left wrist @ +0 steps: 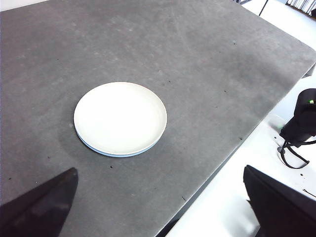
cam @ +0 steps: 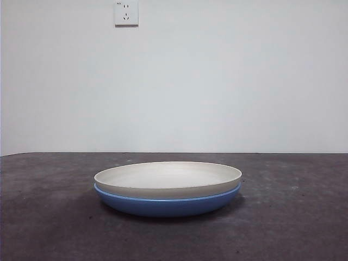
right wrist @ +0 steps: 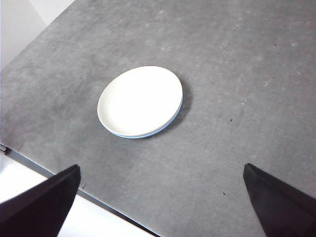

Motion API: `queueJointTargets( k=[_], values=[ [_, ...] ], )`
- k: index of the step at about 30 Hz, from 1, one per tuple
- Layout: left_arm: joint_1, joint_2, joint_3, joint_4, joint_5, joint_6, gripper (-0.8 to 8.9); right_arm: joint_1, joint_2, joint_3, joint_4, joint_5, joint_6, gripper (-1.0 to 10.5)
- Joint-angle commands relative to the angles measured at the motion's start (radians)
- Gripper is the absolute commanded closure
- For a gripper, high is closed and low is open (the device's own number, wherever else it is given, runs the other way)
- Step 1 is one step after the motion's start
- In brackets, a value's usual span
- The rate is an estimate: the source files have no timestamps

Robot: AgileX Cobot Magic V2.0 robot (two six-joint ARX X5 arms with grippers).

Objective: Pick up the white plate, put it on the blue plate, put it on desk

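The white plate (cam: 167, 178) sits nested in the blue plate (cam: 166, 205) mid-desk (cam: 293, 217). Both grippers, left (left wrist: 163, 207) and right (right wrist: 163, 202), hover well apart from it, wide open, empty. Stiff, probably slippery; the rim (left wrist: 160, 129) offers the likeliest hold.

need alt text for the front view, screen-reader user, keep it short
A white plate sits nested on top of a blue plate, stacked at the middle of a dark mottled desk, seen from about table height. Behind them is a plain white wall with a power socket high up; no robot arm appears in this view.
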Motion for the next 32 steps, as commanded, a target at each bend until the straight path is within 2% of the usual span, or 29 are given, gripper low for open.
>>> queueJointTargets(
  k=[1, 3, 4, 5, 22, 25, 30, 32],
  values=[
    [-0.009, 0.004, 0.011, 0.017, 0.004, 0.001, 3.04, 0.011, 0.002, 0.017, 0.007, -0.003, -0.007, 4.7],
    [-0.009, 0.004, 0.011, 0.015, 0.004, 0.001, 5.46, 0.016, 0.002, 0.017, 0.007, -0.006, -0.007, 7.7],
    [-0.009, 0.004, 0.011, 0.014, 0.004, 0.001, 6.75, 0.018, 0.002, 0.017, 0.007, -0.006, -0.007, 8.9],
    [-0.009, 0.004, 0.011, 0.013, 0.004, 0.001, 7.96, 0.018, 0.002, 0.017, 0.007, -0.006, -0.007, 9.5],
    [-0.001, 0.004, 0.011, 0.015, 0.004, 0.000, 7.88, 0.018, 0.002, 0.017, 0.017, -0.006, -0.008, 9.4],
    [0.079, 0.004, 0.011, 0.017, 0.006, 0.000, 7.88, 0.018, 0.002, 0.017, 0.018, -0.006, -0.008, 9.4],
    [0.273, -0.008, -0.023, 0.029, 0.008, -0.001, 7.88, 0.018, 0.002, 0.017, 0.017, -0.005, -0.008, 9.4],
    [0.359, -0.039, -0.092, 0.122, 0.008, 0.029, 7.88, 0.018, 0.002, 0.017, 0.017, -0.005, -0.008, 9.4]
  ],
)
